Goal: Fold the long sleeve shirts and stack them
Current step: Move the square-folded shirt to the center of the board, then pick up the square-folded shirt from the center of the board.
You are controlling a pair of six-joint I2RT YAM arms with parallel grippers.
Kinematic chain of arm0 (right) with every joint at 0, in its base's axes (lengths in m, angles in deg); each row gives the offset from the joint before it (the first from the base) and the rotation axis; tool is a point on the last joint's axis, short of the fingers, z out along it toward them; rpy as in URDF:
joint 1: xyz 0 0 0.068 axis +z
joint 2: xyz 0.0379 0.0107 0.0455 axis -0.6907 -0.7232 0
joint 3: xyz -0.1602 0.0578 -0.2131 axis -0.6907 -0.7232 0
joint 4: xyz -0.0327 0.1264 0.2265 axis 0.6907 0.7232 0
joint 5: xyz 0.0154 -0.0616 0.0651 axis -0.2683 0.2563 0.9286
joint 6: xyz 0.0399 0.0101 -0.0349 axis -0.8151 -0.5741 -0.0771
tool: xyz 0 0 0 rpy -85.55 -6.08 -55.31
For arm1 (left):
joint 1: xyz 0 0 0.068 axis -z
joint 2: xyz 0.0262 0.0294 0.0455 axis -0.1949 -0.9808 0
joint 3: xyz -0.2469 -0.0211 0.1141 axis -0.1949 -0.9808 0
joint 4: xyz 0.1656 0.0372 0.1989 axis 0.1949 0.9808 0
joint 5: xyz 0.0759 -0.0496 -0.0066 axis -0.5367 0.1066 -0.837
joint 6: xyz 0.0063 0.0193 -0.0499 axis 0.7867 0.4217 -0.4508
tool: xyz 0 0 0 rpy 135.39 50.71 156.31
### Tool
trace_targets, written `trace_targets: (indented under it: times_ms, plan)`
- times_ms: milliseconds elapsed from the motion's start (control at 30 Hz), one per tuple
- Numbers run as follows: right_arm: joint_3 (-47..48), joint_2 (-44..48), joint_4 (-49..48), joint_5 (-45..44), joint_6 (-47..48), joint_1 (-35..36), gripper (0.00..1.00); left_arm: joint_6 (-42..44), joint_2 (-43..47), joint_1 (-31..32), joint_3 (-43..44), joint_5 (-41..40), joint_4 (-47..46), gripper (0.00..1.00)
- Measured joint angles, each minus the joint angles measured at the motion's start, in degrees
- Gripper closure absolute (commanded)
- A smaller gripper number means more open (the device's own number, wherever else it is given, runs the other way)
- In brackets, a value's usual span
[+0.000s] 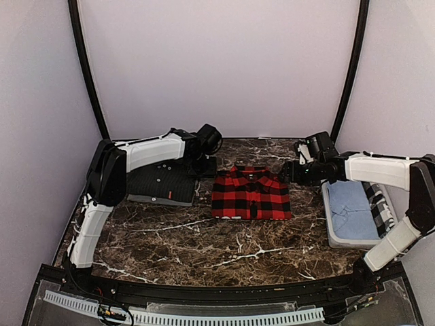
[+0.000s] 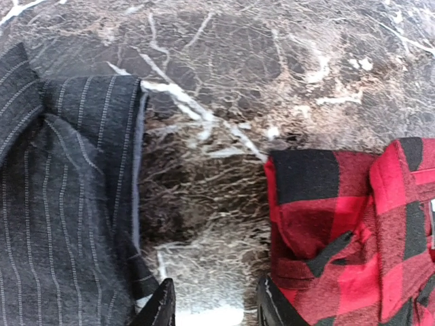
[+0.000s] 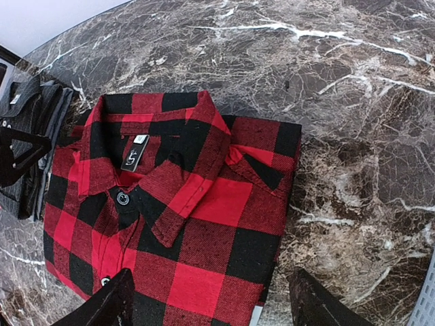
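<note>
Even, soft light is being diffused across the overhead view. A shadow is being cast on the marble table (image 2: 170, 204) mid-frame in the left wrist view.

The bench (image 1: 204, 248) carries one red-and-black check shirt (image 1: 251, 195) and one dark striped shirt (image 1: 163, 183), two in all. One gray tray (image 1: 334, 238) holds one blue garment (image 1: 353, 210) and one black-and-white checked cloth (image 1: 382, 207).

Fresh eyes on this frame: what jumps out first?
The folded red-and-black flannel stands out, bright at the middle of the dark marble table. Left of it, a gap between them, lies the folded charcoal striped shirt. At the right edge a grey tray holds light blue cloth.
</note>
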State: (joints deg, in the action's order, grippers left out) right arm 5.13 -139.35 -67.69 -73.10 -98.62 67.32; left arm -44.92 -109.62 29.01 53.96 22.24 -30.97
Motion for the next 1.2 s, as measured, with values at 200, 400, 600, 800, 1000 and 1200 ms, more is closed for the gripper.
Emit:
trace_targets:
  times_ms: [200,400,600,800,1000,1200]
  plan:
    - [0.0,-0.2,0.6,-0.5,-0.6,0.0,0.25,0.0,0.8,-0.1,-2.1,4.8,-2.8,0.6]
    - [-1.4,-1.4,0.3,-0.9,-1.3,0.3,0.26,-1.4,5.8,-0.1,-13.0,12.0,-7.4,0.57]
    - [-2.0,-3.8,0.5,-1.9,-2.0,1.2,0.27,-2.2,10.8,-0.1,-20.1,16.3,-12.0,0.51]
    - [-2.0,-6.8,0.5,-3.5,-2.4,1.9,0.3,-2.8,12.3,-0.2,-23.9,20.8,-17.3,0.46]
    - [-2.0,-7.6,0.5,-6.3,-2.9,1.9,0.34,-3.3,12.2,-0.2,-26.6,23.9,-21.3,0.48]
    - [-2.0,-9.4,0.0,-7.3,-3.3,2.0,0.4,-4.0,11.6,-0.2,-26.9,25.0,-23.4,0.56]
